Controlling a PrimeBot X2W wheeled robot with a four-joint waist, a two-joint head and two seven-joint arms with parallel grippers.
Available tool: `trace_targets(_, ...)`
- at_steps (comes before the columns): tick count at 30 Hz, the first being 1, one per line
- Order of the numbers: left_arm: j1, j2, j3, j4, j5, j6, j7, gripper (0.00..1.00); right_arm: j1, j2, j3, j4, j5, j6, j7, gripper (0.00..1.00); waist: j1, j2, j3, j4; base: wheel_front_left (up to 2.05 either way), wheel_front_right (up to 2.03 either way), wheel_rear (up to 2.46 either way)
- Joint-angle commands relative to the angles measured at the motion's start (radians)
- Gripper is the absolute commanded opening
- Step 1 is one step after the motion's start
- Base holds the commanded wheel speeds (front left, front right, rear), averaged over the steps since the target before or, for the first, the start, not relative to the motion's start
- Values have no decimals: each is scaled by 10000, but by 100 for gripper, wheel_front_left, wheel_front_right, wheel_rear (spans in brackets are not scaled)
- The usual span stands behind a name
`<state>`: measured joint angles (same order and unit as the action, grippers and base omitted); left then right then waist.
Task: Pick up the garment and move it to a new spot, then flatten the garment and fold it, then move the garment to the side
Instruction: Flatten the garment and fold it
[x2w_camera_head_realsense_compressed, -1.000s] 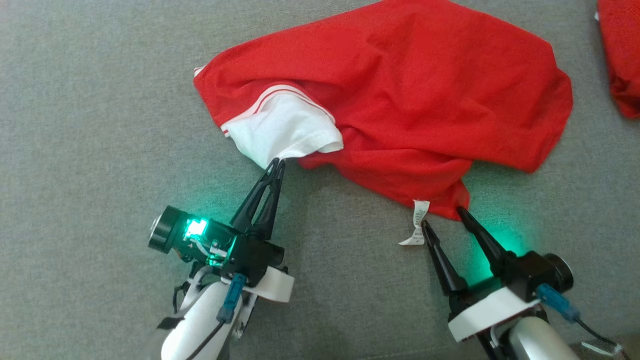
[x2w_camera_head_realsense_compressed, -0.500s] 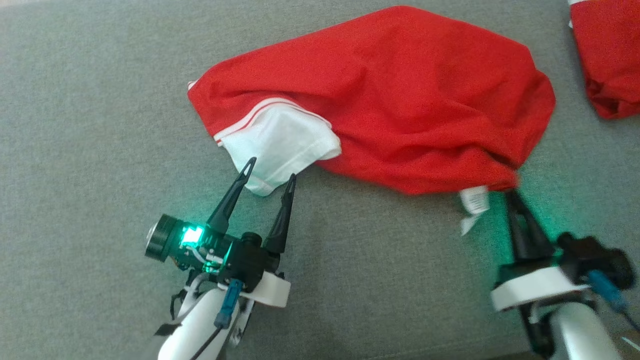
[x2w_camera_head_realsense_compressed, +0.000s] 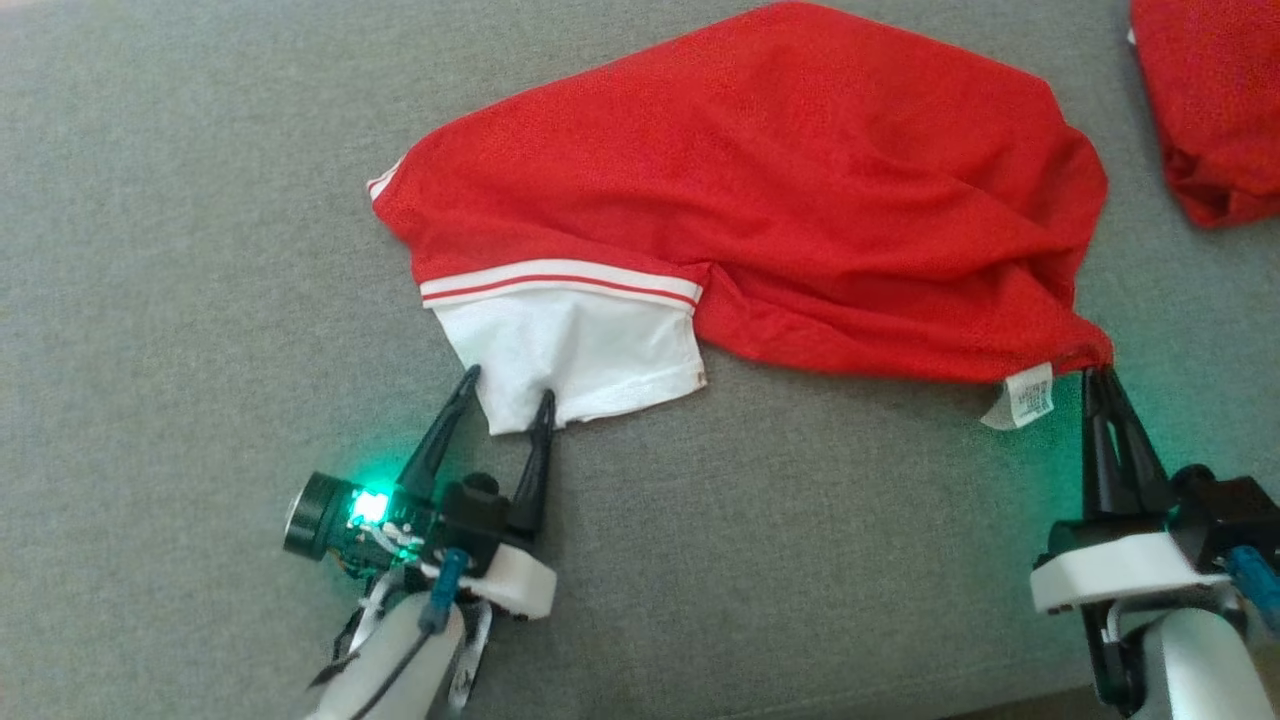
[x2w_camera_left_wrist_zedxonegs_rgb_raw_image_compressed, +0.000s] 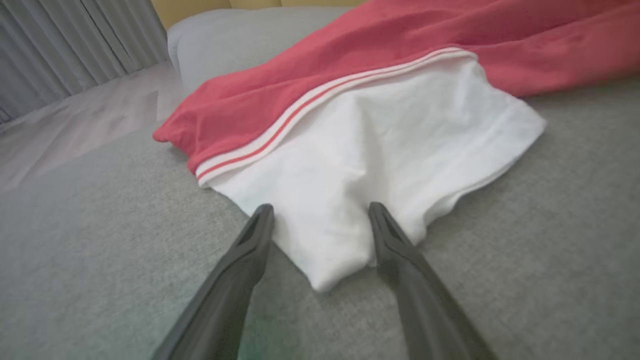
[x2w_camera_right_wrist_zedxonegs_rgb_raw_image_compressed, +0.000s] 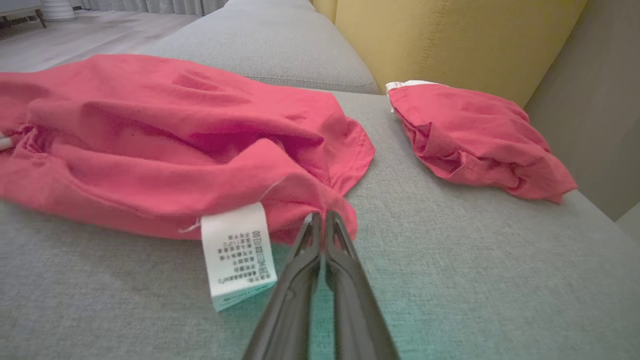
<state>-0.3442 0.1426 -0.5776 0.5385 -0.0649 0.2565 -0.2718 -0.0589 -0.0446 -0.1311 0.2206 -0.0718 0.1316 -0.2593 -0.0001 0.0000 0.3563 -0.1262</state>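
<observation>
The left end effector (x2w_camera_head_realsense_compressed: 507, 384) gapes wide astride the white sleeve (x2w_camera_head_realsense_compressed: 570, 345), holding nothing; the right end effector (x2w_camera_head_realsense_compressed: 1097, 375) is pinched shut on a corner of the red garment (x2w_camera_head_realsense_compressed: 800, 180) (by its care label (x2w_camera_head_realsense_compressed: 1028, 395)). It sprawls on the grey sofa (x2w_camera_head_realsense_compressed: 150, 300), long axis left-to-right, sleeve pointing robotward. Flattening, I'd judge; next the left must grip, both pulling taut.

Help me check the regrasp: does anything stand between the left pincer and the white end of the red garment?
Nothing visible does. The open left pincer straddles the tip of the white end of the red mesh garment, which lies on the grey fabric cushion. The right pincer is shut on the same garment.
</observation>
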Motion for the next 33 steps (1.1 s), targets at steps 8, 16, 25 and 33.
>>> trace_targets(8, -85, -394, 588, 612, -1129, -1108, 100, 0, -31, -59, 282, -112, 139, -9, -24, 0, 1, 0, -142, 123, 0, 0, 0)
trace_targets(16, 334, -316, 1179, -2020, -1241, -1512, 100, 0, -53, -58, -88, -733, 92, -9, -24, 0, 1, 0, -778, 267, 0, 0, 0)
trace_targets(25, -853, 927, 2362, -6389, -1344, -2452, 331, 0, -1109, -1011, -1140, -3576, -60, -9, -24, 0, 1, 0, -1766, 452, 0, 0, 0)
trace_targets(33, -4990, 1310, 3090, -6764, -2160, -3298, 1902, 0, -4297, -2531, -439, -3165, 448, -9, 300, 0, 1, 0, -1229, 788, 0, 0, 0)
